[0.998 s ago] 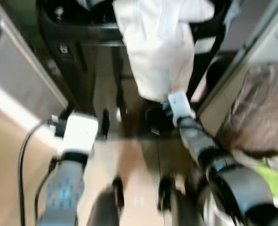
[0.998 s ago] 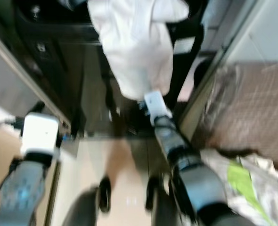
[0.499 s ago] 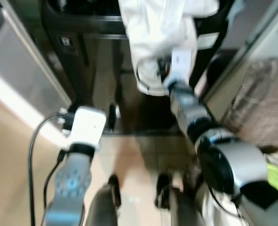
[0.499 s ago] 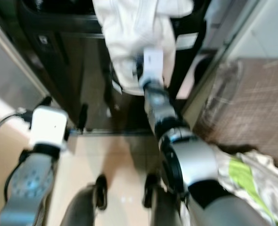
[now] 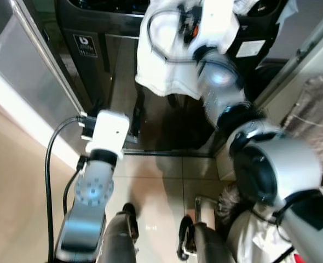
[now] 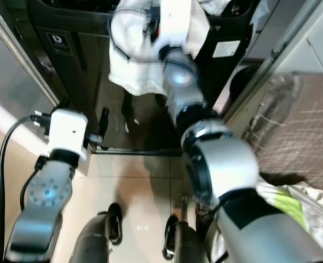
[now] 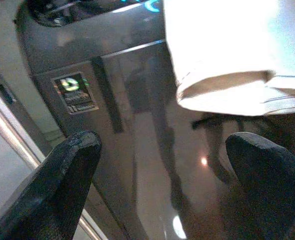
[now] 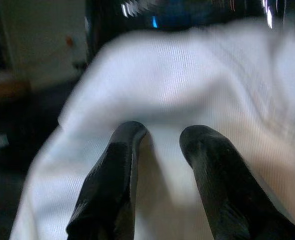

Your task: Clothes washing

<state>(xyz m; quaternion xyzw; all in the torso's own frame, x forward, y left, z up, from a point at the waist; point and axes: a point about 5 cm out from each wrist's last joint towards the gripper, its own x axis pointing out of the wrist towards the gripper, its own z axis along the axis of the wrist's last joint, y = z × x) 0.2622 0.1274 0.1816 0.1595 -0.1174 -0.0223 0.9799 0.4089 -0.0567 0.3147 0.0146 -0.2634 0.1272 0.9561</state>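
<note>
The white garment (image 5: 167, 60) runs off the top edge in both eye views, and the raised right arm (image 5: 219, 82), smeared by motion, covers part of it. The washing machine's (image 5: 101, 44) upper part is cut off. Its label (image 7: 73, 92) is too small to read. The right gripper's fingers (image 8: 117, 185) are blurred against the cloth.
</note>
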